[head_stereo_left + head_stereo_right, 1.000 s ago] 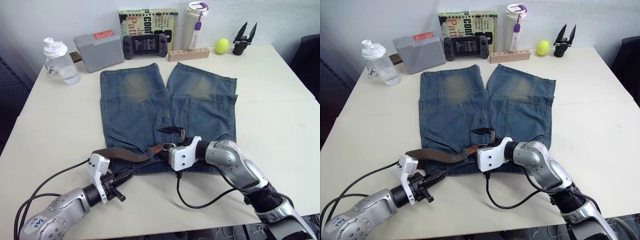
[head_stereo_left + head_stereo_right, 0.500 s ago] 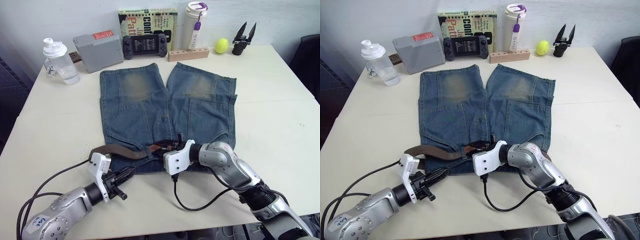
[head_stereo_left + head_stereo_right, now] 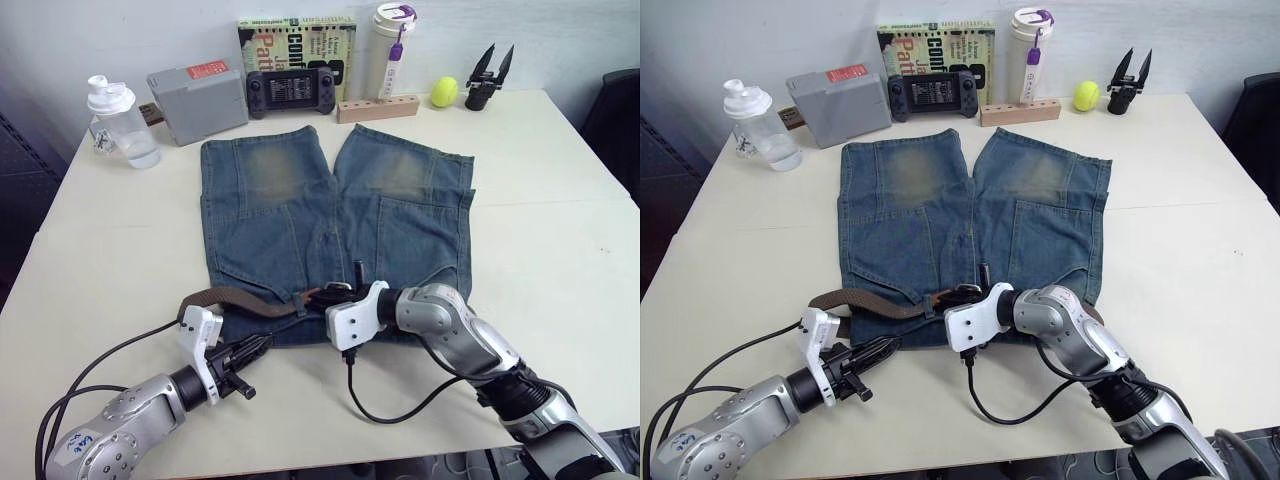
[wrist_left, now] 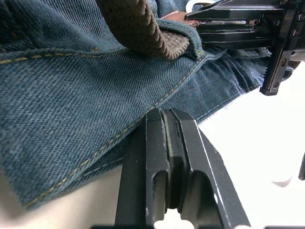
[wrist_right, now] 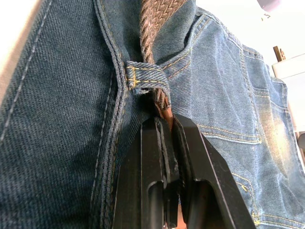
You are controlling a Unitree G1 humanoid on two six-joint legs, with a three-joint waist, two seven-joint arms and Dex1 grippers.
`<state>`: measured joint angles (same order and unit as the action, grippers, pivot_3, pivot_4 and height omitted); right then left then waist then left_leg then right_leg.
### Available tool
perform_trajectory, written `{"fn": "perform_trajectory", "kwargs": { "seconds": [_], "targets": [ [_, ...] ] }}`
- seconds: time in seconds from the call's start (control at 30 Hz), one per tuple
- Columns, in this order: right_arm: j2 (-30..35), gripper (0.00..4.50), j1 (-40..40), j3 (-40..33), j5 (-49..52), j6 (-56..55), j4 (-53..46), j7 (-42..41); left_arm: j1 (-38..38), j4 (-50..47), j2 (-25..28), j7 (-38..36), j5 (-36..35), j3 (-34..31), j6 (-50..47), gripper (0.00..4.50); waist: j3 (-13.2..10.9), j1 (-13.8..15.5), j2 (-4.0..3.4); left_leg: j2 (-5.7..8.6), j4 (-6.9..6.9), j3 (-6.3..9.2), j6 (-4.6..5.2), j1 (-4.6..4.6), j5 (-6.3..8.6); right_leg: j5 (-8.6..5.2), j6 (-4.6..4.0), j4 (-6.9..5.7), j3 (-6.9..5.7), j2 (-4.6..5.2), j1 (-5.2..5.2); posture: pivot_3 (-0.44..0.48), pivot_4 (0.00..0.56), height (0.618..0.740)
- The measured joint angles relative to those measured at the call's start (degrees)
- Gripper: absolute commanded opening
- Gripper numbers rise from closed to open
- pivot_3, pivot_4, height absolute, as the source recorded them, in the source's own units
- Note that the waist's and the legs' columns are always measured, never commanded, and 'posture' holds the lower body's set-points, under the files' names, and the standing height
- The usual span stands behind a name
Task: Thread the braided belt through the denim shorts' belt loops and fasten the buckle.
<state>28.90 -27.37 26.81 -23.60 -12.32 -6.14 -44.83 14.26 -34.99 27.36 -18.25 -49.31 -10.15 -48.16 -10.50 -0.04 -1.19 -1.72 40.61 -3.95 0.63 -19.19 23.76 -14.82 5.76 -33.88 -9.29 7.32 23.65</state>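
Observation:
The denim shorts (image 3: 270,210) lie flat on the table, waistband toward me. The braided belt (image 3: 240,297) arches along the waistband's left half and passes under one of the belt loops (image 5: 145,78). Just past that loop, my right gripper (image 5: 164,129) is shut on the belt's brown leather tip, near the waistband's middle (image 3: 338,292). My left gripper (image 3: 255,348) is shut, its tips against the waistband's edge (image 4: 167,119); whether it pinches cloth I cannot tell. The buckle is partly hidden behind my right gripper.
Along the table's far edge stand a clear shaker bottle (image 3: 120,125), a grey box (image 3: 198,100), a game controller (image 3: 290,92), a book (image 3: 296,45), a white tumbler (image 3: 392,50), a wooden block (image 3: 377,108), a yellow ball (image 3: 445,92) and a black gripper tool (image 3: 487,78).
My right gripper went from open to shut on the belt's tip and shifted slightly left. The belt's arch lifted a little. The left gripper stayed put.

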Motion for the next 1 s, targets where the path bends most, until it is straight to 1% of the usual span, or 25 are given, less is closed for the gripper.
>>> {"fn": "perform_trajectory", "kwargs": {
  "seconds": [0.13,0.27,0.4,0.5,0.6,0.8,1.0],
  "targets": [
    [2.77,0.03,-0.02,-2.98,0.15,0.90,-2.79,0.00,-0.42,0.09,-0.54,1.27,0.05,0.01,-0.59,0.00,-0.01,0.00,-0.01,0.00,0.01,0.00,0.00,-0.02,0.00,0.00,0.00,0.00,0.00,0.00,0.01,0.000,0.150,0.726],
    [6.57,0.03,0.47,-8.65,1.80,2.24,-8.02,-0.35,-0.56,0.20,-0.62,1.63,0.20,0.11,-0.89,0.00,0.00,0.00,-0.01,0.01,0.00,0.00,0.00,0.00,0.00,0.00,0.00,0.00,0.00,-0.01,0.00,0.000,0.150,0.726],
    [10.42,0.03,2.10,-13.02,3.28,3.45,-9.59,-0.80,-0.48,0.20,-0.54,1.79,0.39,0.24,-1.28,0.00,-0.01,0.12,0.00,0.03,0.01,-0.02,0.00,-0.01,0.00,0.00,0.00,0.00,0.00,0.02,0.00,0.000,0.150,0.726],
    [13.61,0.03,2.99,-17.24,3.98,3.78,-9.36,-0.49,-0.67,0.20,-0.31,1.96,0.63,0.40,-1.83,0.00,0.00,0.14,-0.01,0.03,0.00,-0.02,0.00,0.01,0.00,0.00,0.00,0.00,-0.01,0.01,0.00,0.000,0.150,0.726],
    [14.56,0.03,3.30,-20.04,4.83,4.15,-8.77,0.27,-1.09,0.28,-0.20,1.95,1.19,0.66,-1.97,0.00,0.00,0.16,-0.02,0.04,0.01,-0.06,0.00,0.03,0.00,0.00,0.00,-0.03,-0.01,0.02,-0.01,0.000,0.150,0.726],
    [17.95,0.03,2.87,-25.98,6.14,3.41,-1.61,3.54,-1.74,1.25,-0.37,1.47,1.27,1.28,-1.58,0.00,0.00,0.74,-0.02,0.05,0.07,-0.09,0.01,0.04,0.00,0.00,0.01,-0.07,-0.01,0.05,-0.02,0.000,0.150,0.726],
    [19.52,0.03,2.01,-27.13,8.02,1.00,0.54,4.37,-2.14,1.90,-0.55,1.19,1.66,2.18,-0.55,0.00,0.01,1.25,-0.05,0.04,0.11,-0.09,0.01,0.03,0.00,0.00,0.01,-0.09,0.00,0.04,-0.02,0.000,0.150,0.726]
  ]
}}
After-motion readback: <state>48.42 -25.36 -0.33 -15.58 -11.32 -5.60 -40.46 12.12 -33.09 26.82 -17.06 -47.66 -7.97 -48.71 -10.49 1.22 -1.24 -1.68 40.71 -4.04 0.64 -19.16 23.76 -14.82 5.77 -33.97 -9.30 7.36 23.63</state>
